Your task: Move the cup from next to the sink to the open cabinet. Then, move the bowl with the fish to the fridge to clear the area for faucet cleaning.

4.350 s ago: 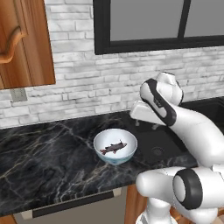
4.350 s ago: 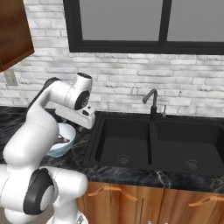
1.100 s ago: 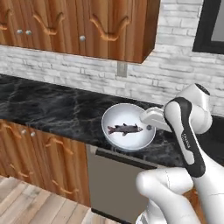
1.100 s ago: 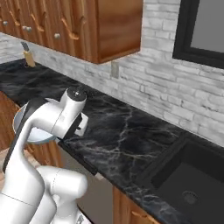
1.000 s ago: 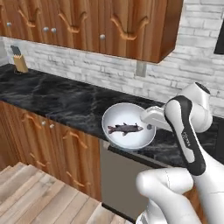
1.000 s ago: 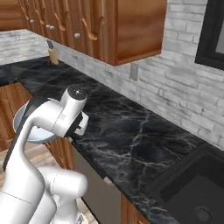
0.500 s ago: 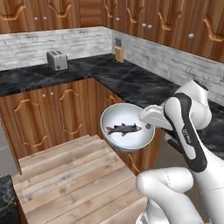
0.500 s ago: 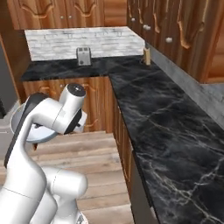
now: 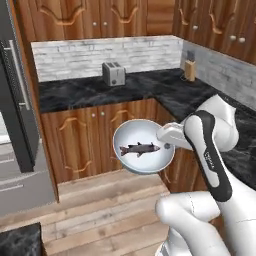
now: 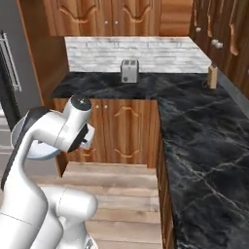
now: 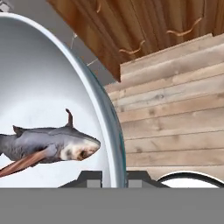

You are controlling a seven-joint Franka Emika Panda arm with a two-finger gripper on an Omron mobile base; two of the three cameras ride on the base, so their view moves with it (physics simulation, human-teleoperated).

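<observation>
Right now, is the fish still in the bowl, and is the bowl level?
In, and roughly level. The fish lies on the white inside of the bowl, whose rim the gripper pinches over the wooden floor.

No legible text or labels

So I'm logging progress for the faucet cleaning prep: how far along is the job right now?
In hand: the gripper is shut on the rim of the bowl, carried level above the wooden floor with the fish inside. Left: reaching the fridge, at the left edge, and setting the bowl inside. The cup step cannot be checked from here.
</observation>
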